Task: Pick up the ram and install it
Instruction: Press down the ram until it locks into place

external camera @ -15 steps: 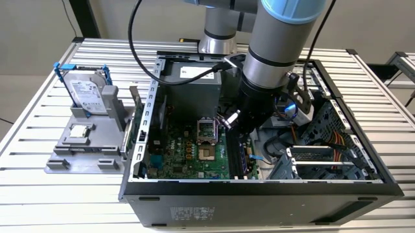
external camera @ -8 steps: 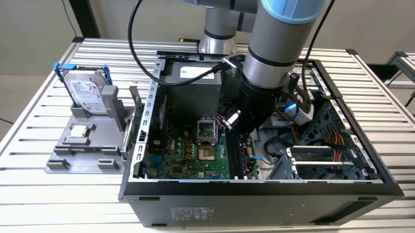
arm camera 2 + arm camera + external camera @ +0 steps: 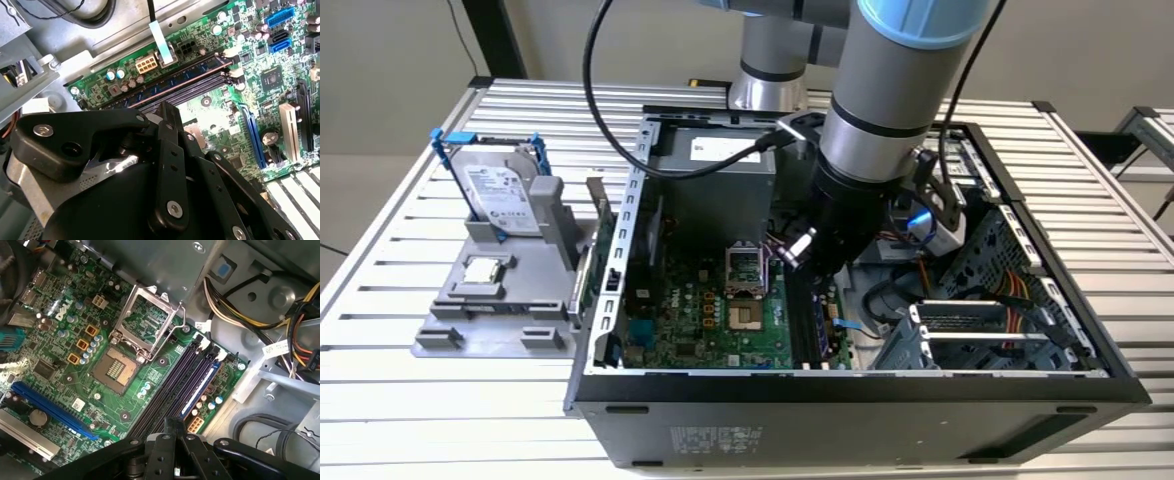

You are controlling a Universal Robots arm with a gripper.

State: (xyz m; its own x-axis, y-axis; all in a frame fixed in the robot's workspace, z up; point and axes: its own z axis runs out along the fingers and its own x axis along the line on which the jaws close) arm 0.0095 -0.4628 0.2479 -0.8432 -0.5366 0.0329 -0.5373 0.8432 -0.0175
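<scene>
Ram (image 3: 175, 82): slim bluish stick seated in motherboard (image 3: 65, 350) slot; fingers' state unclear.

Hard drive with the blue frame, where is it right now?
The hard drive stands in the grey holder at the exterior view's left, outside the computer case, beside the small silver chip.

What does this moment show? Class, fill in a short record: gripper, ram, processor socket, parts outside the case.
Gripper: gripper inside the open case, just above the memory slots
Ram: bluish ram standing in one memory slot
Processor socket: socket with its frame lifted, no chip in it
Outside the case: hard drive and small square chip on a grey holder, at the exterior view's left
</scene>
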